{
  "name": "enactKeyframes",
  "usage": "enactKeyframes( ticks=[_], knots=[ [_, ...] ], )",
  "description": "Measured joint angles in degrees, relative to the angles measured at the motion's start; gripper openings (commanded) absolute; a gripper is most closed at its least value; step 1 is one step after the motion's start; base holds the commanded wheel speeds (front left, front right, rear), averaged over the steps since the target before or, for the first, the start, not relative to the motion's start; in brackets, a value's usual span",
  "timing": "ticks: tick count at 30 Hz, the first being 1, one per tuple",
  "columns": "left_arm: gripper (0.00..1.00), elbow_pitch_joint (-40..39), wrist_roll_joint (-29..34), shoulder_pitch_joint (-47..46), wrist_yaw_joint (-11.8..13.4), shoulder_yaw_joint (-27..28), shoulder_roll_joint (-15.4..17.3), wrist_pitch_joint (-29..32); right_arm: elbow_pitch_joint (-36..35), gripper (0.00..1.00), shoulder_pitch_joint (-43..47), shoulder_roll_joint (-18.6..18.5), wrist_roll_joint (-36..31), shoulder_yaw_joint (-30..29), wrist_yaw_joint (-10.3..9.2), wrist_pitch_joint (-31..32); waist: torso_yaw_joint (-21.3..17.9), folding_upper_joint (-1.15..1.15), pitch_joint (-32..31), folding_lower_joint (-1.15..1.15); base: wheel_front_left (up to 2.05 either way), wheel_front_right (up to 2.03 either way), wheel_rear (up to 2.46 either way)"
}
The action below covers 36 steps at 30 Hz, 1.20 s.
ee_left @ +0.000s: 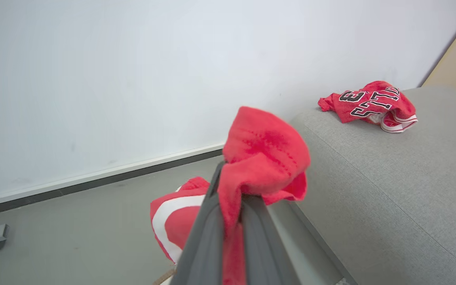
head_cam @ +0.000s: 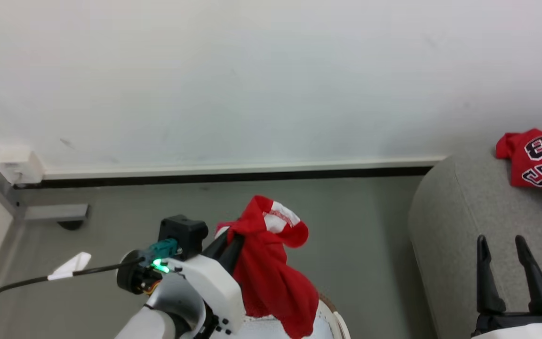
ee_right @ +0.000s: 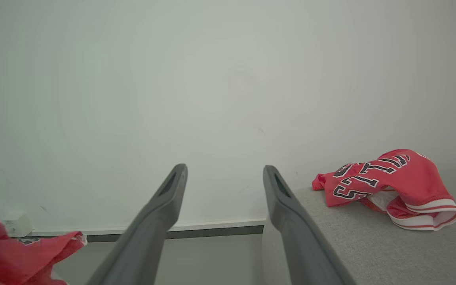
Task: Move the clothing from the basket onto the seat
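My left gripper (head_cam: 231, 242) is shut on a plain red garment (head_cam: 271, 273) with white edging, which hangs in the air above the cream basket (head_cam: 334, 320) at the bottom edge. In the left wrist view the cloth (ee_left: 265, 154) bunches over the closed fingers (ee_left: 208, 237). A red jersey (head_cam: 537, 160) with black-and-white lettering lies on the grey seat (head_cam: 454, 226) at the right; it also shows as the jersey (ee_right: 386, 182) on the seat (ee_right: 370, 245) in the right wrist view. My right gripper (head_cam: 504, 245) stands open over the seat's near part, holding nothing.
A white wall with a pale skirting board (head_cam: 233, 169) runs across the back, above grey floor (head_cam: 355, 226). A grey doorstop-like block (head_cam: 57, 214) sits at the left by a corner. A black cable (head_cam: 26, 282) trails from my left wrist.
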Motion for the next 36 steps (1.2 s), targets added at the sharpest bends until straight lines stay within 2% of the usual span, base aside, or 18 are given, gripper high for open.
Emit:
enactKeyframes(
  ticks=[9, 14, 16, 21, 28, 33, 36],
  knots=[
    [0.0, -4.7, 0.7, -5.2, 0.8, 0.9, -0.2, 1.2, 0.9, 1.0, 2.6, 0.0, -1.9, 4.7, 0.0, 0.0, 1.0, 0.0, -4.2, 0.01, 0.0, 0.0, 0.0],
    [0.0, -6.6, 1.1, -7.7, 1.0, 1.2, 0.0, 2.5, 0.6, 1.0, 3.4, -0.3, -2.0, 11.9, 0.0, 0.0, 0.7, 0.0, -5.0, 0.01, 0.0, 0.0, 0.0],
    [0.0, -7.5, 1.1, -8.1, 1.0, 1.2, 0.0, 2.9, 0.5, 1.0, 3.5, -1.5, -1.5, 16.2, 0.0, 0.0, 0.7, 0.0, -5.1, 0.01, 0.0, 0.0, 0.0],
    [0.0, -9.2, 1.1, -8.1, 1.1, 0.4, 0.0, 3.7, -1.2, 1.0, 1.9, -7.8, 1.6, 28.7, 0.0, 0.4, 0.8, 0.0, -5.1, 0.01, 0.0, 0.0, 0.0],
    [0.0, -9.8, 1.1, -8.7, 0.7, -0.7, -0.3, 4.2, -1.8, 1.0, -9.6, -16.7, 3.8, 41.8, 0.0, 4.1, 1.0, 0.0, -4.7, 0.02, 0.0, 0.0, 0.0],
    [0.0, -9.8, 1.1, -10.1, 0.0, -1.9, -1.3, 4.4, 1.7, 1.0, -18.0, -18.8, 7.4, 50.3, 0.0, 4.9, 1.6, 0.0, -4.6, 0.02, 0.0, 0.0, 0.0],
    [0.0, -9.9, 1.1, -10.8, -0.6, -2.7, -1.9, 4.4, 5.1, 1.0, -22.5, -18.8, 9.3, 55.3, 0.0, 4.9, 2.2, 0.0, -4.6, 0.02, 0.0, 0.0, 0.0]
  ],
)
